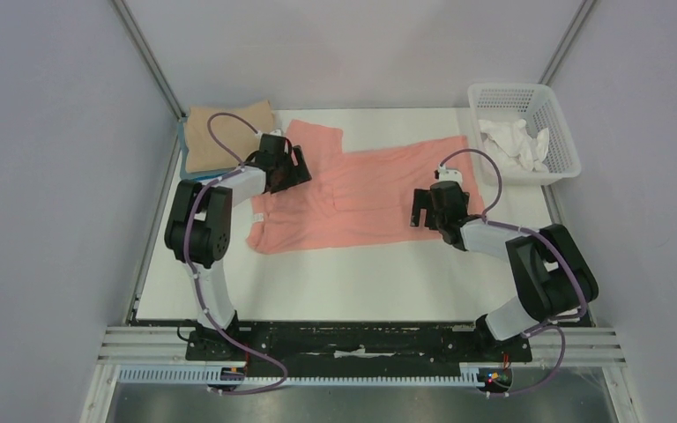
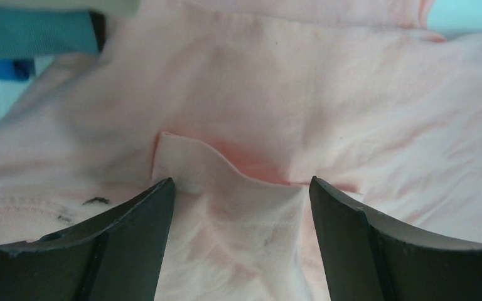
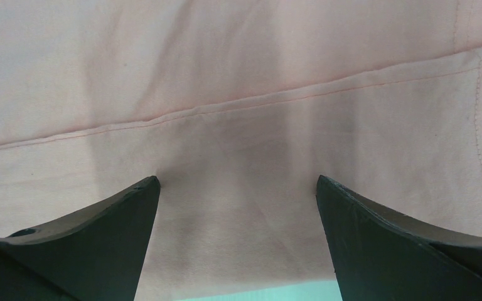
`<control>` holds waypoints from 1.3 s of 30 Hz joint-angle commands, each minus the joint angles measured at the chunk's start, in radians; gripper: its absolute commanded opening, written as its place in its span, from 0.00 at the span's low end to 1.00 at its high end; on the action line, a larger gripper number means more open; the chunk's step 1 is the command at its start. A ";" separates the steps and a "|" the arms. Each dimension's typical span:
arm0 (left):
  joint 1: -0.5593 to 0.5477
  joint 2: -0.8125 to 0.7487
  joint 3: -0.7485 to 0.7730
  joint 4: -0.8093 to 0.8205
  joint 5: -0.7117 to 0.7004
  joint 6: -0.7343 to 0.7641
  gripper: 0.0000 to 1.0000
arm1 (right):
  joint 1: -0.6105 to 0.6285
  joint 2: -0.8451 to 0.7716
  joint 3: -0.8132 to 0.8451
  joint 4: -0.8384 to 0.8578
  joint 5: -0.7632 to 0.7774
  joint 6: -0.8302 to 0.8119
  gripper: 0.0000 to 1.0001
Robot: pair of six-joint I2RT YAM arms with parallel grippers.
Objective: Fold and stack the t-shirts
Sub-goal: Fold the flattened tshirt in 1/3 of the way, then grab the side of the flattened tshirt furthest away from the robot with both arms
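Note:
A salmon-pink t-shirt (image 1: 361, 189) lies spread across the middle of the white table. My left gripper (image 1: 289, 169) is open over the shirt's left part, its jaws wide apart over a raised cloth flap (image 2: 226, 188). My right gripper (image 1: 425, 211) is open over the shirt's right lower hem; pink cloth (image 3: 238, 113) with a stitched seam fills its view. A folded tan t-shirt (image 1: 225, 132) lies at the back left on a folded blue one (image 1: 196, 174), whose edge shows in the left wrist view (image 2: 31, 34).
A white lattice basket (image 1: 522, 132) with white cloth in it stands at the back right. Grey walls enclose the table on three sides. The arm bases sit on a black rail (image 1: 361, 339) at the near edge.

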 commanded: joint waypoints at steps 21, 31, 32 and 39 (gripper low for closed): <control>-0.184 -0.531 -0.648 -0.124 -0.222 -0.282 0.86 | 0.200 -0.949 -0.497 -0.733 -0.191 0.387 0.98; -0.189 -0.596 -0.630 -0.211 -0.272 -0.268 0.86 | 0.212 -1.022 -0.461 -0.919 -0.289 0.359 0.98; -0.189 -0.604 -0.637 -0.210 -0.273 -0.271 0.86 | 0.213 -1.033 -0.447 -0.934 -0.285 0.357 0.98; -0.189 -0.663 -0.652 -0.209 -0.267 -0.281 0.87 | 0.212 -1.081 -0.335 -0.947 -0.217 0.325 0.98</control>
